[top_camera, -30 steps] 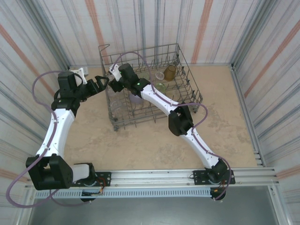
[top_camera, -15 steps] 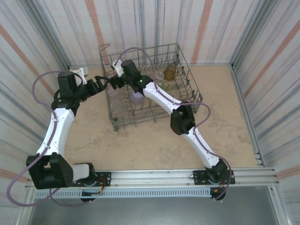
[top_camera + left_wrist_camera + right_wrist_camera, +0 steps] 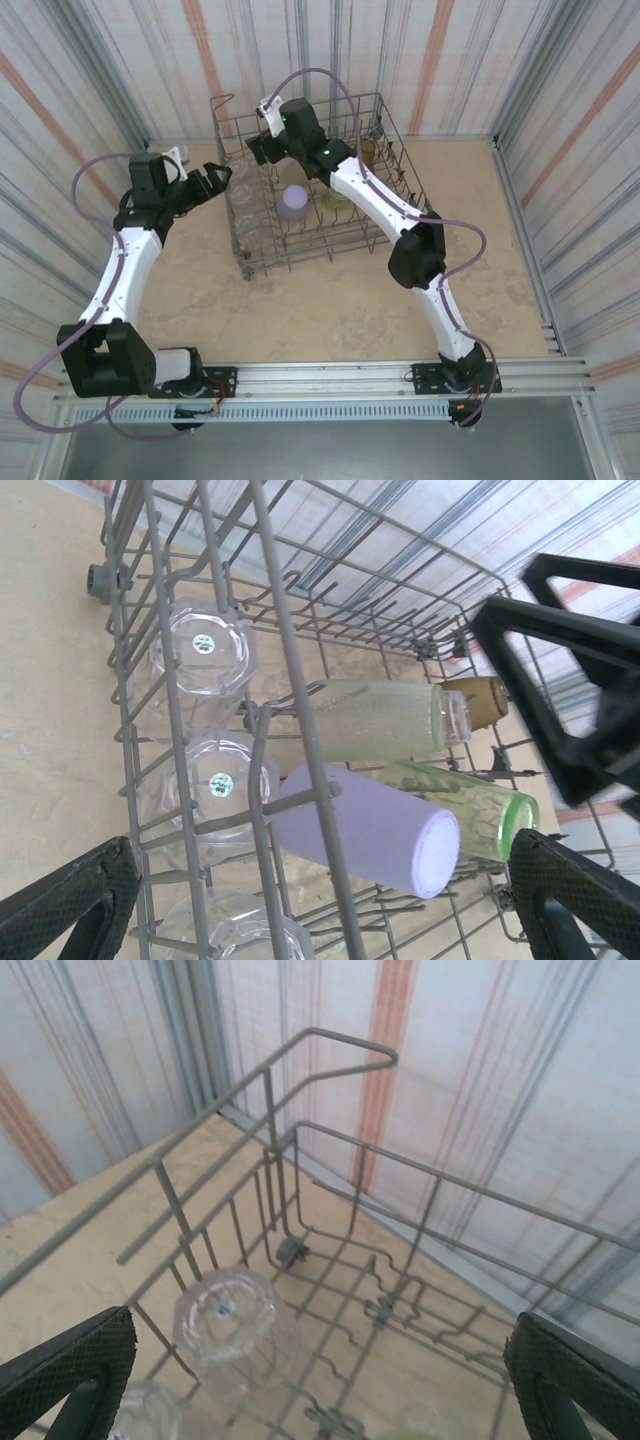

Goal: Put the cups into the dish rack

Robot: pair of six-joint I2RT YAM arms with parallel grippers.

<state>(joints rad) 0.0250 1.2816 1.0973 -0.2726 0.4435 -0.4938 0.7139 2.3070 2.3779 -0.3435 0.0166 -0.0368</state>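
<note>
My left gripper is wide open beside the dish rack. My right gripper is open too, over its far corner. The cups sit inside it.

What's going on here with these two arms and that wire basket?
A robot is filling the dish rack. A lavender cup, yellow-green cups, clear cups and an amber cup already sit inside. Both grippers are open and empty: the right gripper hovers over the rack's far left corner, the left gripper beside its left wall.
</note>
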